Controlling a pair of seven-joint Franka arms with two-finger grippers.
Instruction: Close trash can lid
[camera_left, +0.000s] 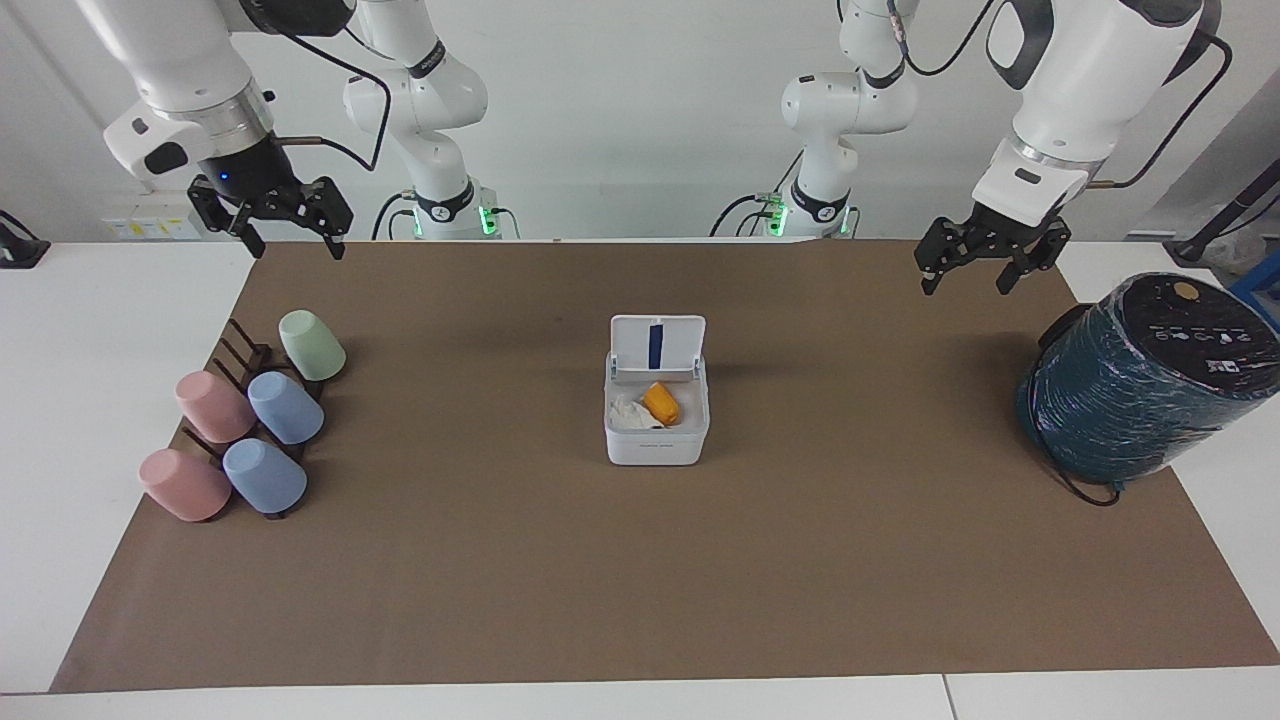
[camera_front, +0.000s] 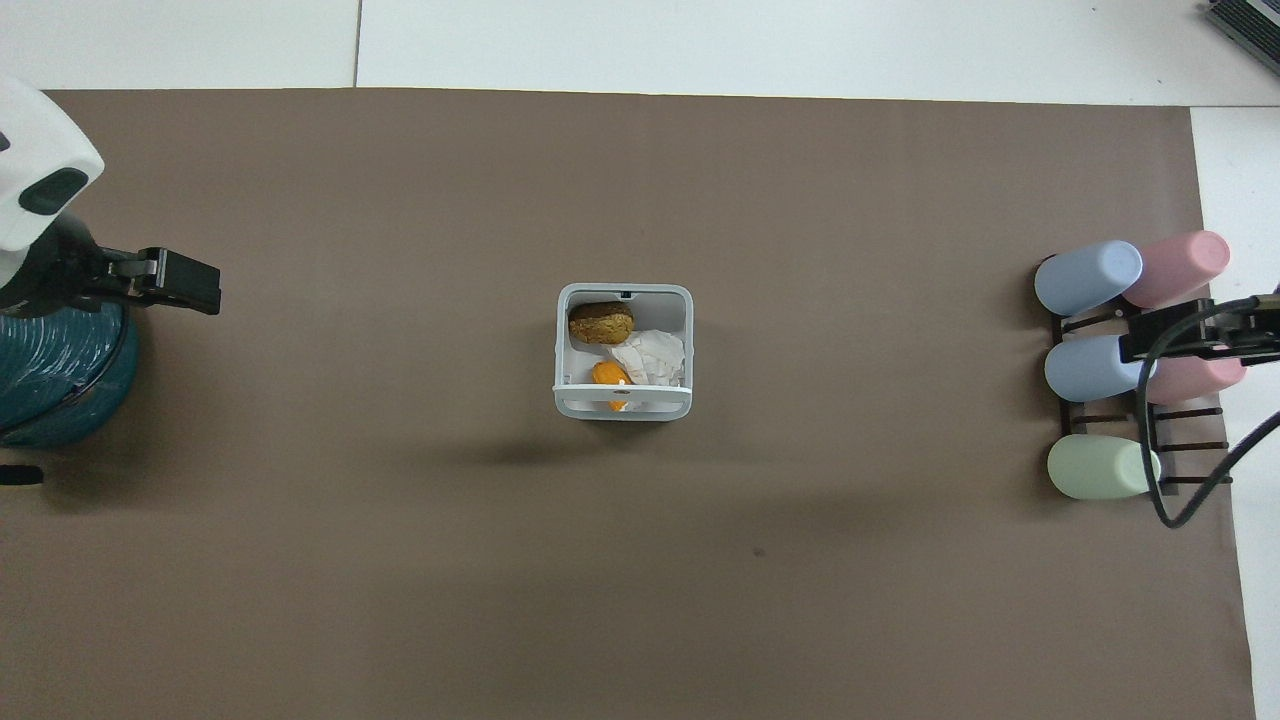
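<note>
The small white trash can (camera_left: 656, 440) stands in the middle of the brown mat; it also shows in the overhead view (camera_front: 562, 345). Its lid (camera_left: 657, 345) stands upright and open on the side nearer the robots, blue strip showing; from overhead the lid (camera_front: 622, 391) is seen edge-on. Inside lie an orange item (camera_left: 661, 402), crumpled white paper (camera_front: 652, 356) and a brown lump (camera_front: 600, 323). My left gripper (camera_left: 964, 288) hangs open and empty in the air beside the teal cylinder. My right gripper (camera_left: 296, 250) hangs open and empty above the cup rack's end of the mat. Both are far from the can.
A large dark teal wrapped cylinder (camera_left: 1140, 380) stands at the left arm's end of the table, also in the overhead view (camera_front: 60, 370). A dark rack with several pastel cups (camera_left: 245, 420) sits at the right arm's end, also seen from overhead (camera_front: 1100, 365).
</note>
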